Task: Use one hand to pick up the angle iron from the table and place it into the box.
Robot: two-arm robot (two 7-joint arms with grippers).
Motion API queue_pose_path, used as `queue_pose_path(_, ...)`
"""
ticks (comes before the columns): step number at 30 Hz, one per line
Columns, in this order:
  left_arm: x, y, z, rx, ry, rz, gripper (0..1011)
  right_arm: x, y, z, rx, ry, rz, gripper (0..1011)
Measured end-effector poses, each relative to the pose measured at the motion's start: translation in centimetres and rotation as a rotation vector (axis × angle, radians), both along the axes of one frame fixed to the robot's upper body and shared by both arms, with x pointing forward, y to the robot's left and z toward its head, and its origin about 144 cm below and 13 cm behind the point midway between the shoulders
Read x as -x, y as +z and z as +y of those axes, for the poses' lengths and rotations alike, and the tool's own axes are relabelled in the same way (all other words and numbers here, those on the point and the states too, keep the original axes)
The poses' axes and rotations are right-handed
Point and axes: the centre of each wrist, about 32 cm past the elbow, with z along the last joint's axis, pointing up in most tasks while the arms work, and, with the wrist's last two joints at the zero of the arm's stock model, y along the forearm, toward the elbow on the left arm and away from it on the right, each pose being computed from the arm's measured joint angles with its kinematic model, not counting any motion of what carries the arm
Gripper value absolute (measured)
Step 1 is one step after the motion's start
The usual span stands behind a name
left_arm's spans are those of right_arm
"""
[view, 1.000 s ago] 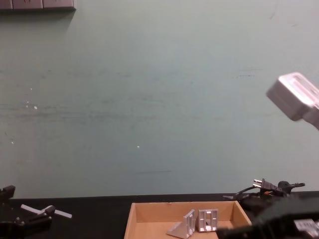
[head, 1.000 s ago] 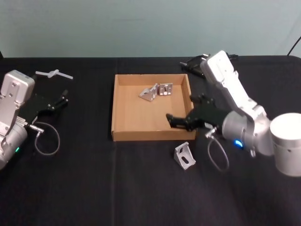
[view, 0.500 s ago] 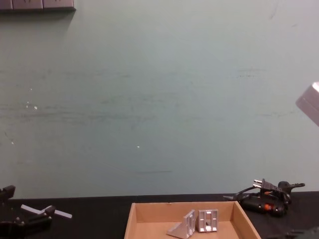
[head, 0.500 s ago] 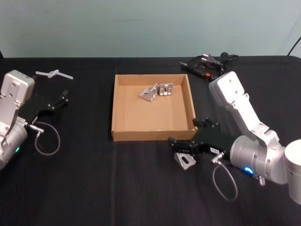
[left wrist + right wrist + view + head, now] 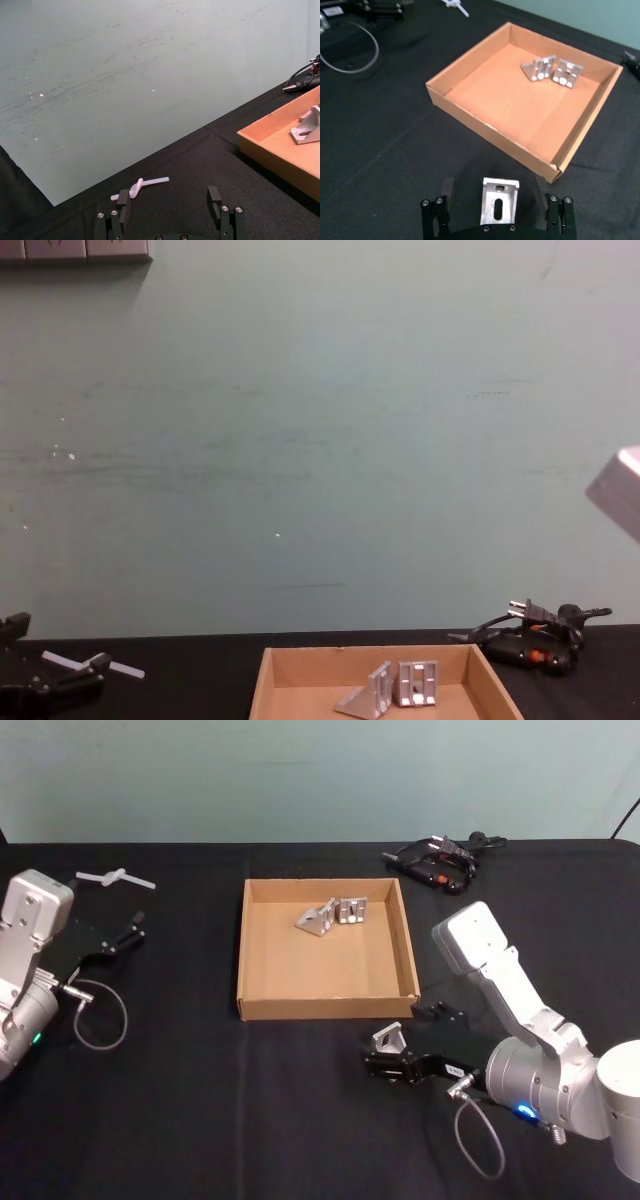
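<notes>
Angle iron [image 5: 499,201]: upright on table [image 5: 200,1120], between right gripper's [image 5: 402,1048] spread jaws, just outside box's [image 5: 325,1008] near wall. Idle left gripper [image 5: 167,205] at far left, jaws apart.

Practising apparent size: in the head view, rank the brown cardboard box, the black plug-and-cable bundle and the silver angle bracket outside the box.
Largest: brown cardboard box
Middle: black plug-and-cable bundle
Smallest: silver angle bracket, although it lies nearest the camera

The angle iron [image 5: 387,1041] is bare silver, the box [image 5: 320,1008] plain brown cardboard, the table [image 5: 200,1120] matte black, the wall [image 5: 300,440] pale green.
</notes>
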Motion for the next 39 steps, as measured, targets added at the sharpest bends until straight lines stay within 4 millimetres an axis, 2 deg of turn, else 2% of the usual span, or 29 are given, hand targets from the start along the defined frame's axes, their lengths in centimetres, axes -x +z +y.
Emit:
queue_pose_path(12,0.0,0.0,0.0,0.000,0.000,0.000,1005,-0.1,-1.1,0.3,-0.003,-0.031,0.033,1000)
queue_pose_path(31,0.0,0.0,0.0,0.000,0.000,0.000,1005,-2.3,-2.5,0.8,-0.020,-0.028,0.040,1000)
queue_pose_path(39,0.0,0.0,0.0,0.000,0.000,0.000,1005,-2.6,-2.8,0.9,-0.026,-0.027,0.039,1000)
